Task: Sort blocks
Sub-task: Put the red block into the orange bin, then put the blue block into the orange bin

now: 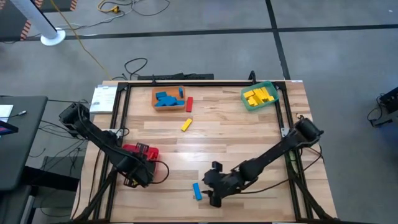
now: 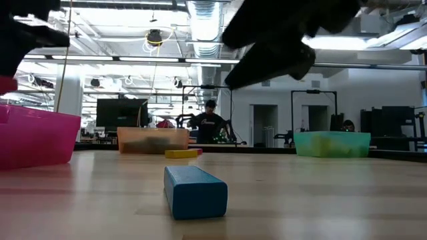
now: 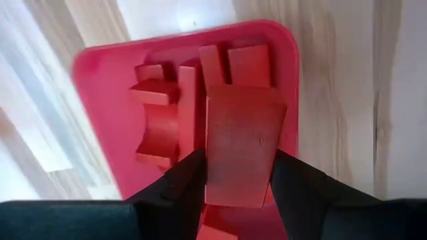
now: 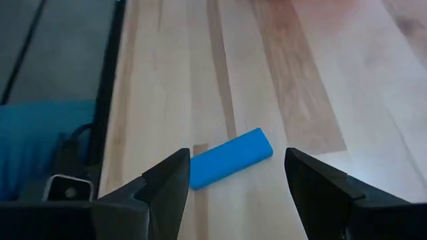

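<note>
The left tool [image 3: 237, 183] hung over the red bin [image 3: 100, 107], its fingers pinching a red block [image 3: 241, 143] above other red blocks lying in the bin. The right tool [image 4: 233, 183] stood spread wide just above a blue block [image 4: 230, 159] lying flat on the bench [image 4: 320, 80].

Two dark jointed arms [image 1: 106, 142], seemingly matte black tool fingers [image 4: 167, 187]

Pale wooden table [image 1: 236, 130], grained, faint sheen. Red bin [image 3: 100, 100] at eight o'clock: smooth glossy plastic. Blue block [image 4: 230, 159]: smooth, matt.
</note>
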Tool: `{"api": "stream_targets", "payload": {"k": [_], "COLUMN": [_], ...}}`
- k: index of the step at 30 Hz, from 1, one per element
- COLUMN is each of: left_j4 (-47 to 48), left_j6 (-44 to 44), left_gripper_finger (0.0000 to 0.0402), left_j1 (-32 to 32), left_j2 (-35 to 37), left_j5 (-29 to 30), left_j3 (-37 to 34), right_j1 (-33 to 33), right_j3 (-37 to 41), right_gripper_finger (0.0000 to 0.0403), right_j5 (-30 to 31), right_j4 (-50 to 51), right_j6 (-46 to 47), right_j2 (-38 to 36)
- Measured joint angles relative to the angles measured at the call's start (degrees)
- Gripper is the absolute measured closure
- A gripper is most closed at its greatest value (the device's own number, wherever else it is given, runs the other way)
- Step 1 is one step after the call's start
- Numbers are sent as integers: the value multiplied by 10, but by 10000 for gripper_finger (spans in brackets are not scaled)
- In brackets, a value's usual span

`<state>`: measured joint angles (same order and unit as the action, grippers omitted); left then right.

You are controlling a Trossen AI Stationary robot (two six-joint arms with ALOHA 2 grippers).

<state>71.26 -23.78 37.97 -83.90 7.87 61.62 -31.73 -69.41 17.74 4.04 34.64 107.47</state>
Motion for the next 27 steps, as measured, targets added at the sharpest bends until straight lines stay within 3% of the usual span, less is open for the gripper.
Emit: {"api": "stream_targets", "payload": {"k": [7,12,18,27], "left_j4": [-18,-21,-56,-173], "left_j6": [-2,-7,5,62], "left_gripper_finger": [236,205,173,168], "left_j1": [18,18,18,18], "left_j2": [0,0,0,27], "left_j5": [0,12,44,75], "left_j3": [-21,-21,-21,-21], "right_j1": [4,4,11,18], "right_j3": [-98,-147,-148,-151], "right_gripper_finger": [143,143,143,143], "right_j5": [0,4,6,6], "right_j4": [98,118,129,124], "right_j6": [26,45,93,137], "right_j2": [76,101,100,125]}}
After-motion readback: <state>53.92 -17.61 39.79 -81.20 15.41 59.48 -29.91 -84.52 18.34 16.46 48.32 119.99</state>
